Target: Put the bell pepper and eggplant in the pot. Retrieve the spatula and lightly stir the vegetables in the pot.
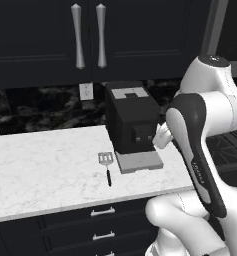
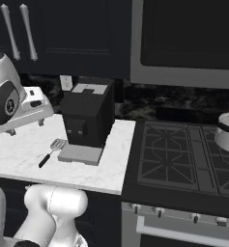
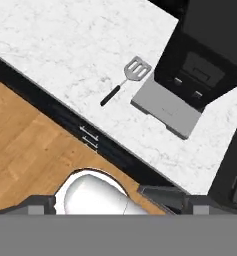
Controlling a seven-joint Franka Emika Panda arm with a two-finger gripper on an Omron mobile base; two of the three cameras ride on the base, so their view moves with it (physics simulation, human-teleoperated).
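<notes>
Spatula (image 3: pixel 125 80) lies flat on the surface, upper centre of the hand view, just left of the coffee machine (image 3: pixel 202 65). Gripper (image 3: pixel 115 202) is spread, empty. You drop onto the black handle, fingers across it.

The spatula (image 1: pixel 107 165) lies flat on the counter (image 1: pixel 45 160) just left of the coffee machine's (image 1: pixel 132 120) tray, with the stove (image 2: pixel 183 154) right of the counter and the pot (image 2: pixel 228 131) on its far right.
</notes>
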